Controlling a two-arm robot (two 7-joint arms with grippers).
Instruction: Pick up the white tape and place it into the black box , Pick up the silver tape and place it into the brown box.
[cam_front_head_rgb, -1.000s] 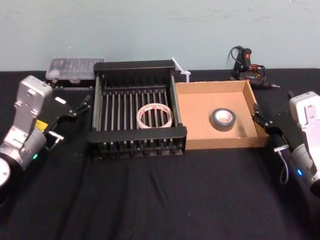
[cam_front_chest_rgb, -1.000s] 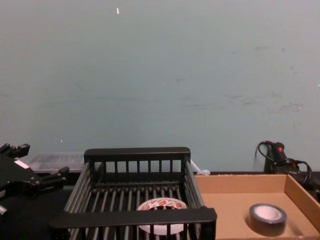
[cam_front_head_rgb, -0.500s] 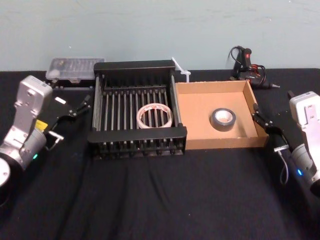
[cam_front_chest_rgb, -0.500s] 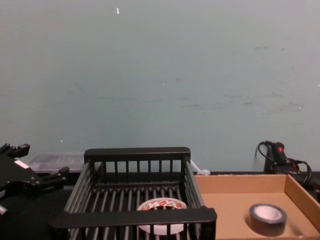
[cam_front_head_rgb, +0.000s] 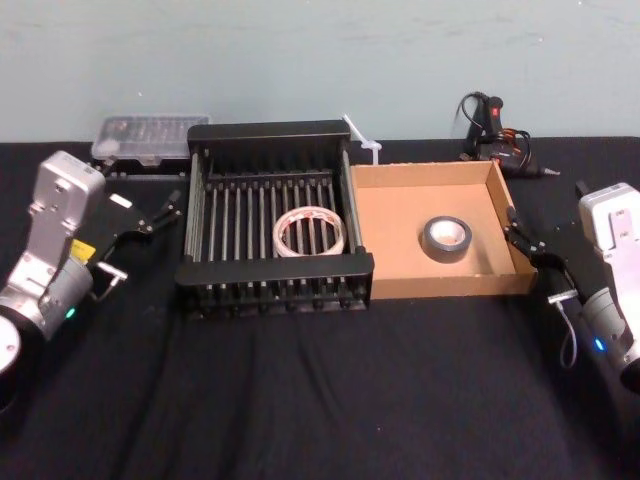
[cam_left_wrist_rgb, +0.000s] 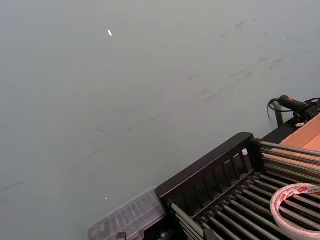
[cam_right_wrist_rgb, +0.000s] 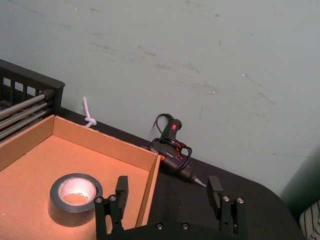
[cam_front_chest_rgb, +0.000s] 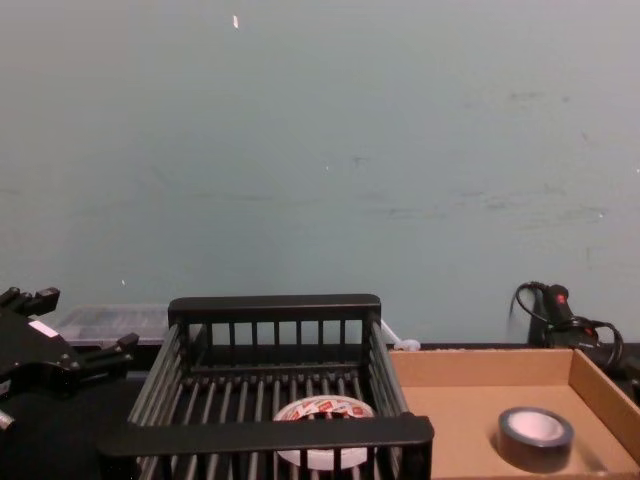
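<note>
Little left to go wrong, judging by the layout: flat white roll of tape with red print (cam_front_head_rgb: 310, 231) lying inside black slatted plastic basket (cam_front_head_rgb: 270, 133), just right of left gripper (cam_front_head_rgb: 160, 212); dark grey-silver roll of duct tape (cam_front_head_rgb: 446, 237) inside shallow tan cardboard tray (cam_front_head_rgb: 425, 174), just left of right gripper (cam_right_wrist_rgb: 169, 199). Remaining risk: nudging a container while moving away. Both grippers spread open, empty, touching nothing.

The near half of the desk (cam_front_head_rgb: 320, 400) is left open. The far half is taken up by the black basket (cam_front_head_rgb: 272, 275) and cardboard tray (cam_front_head_rgb: 440, 288), set touching; a clear case (cam_front_head_rgb: 150, 135) and glue gun (cam_front_head_rgb: 492, 130) line the far edge.
</note>
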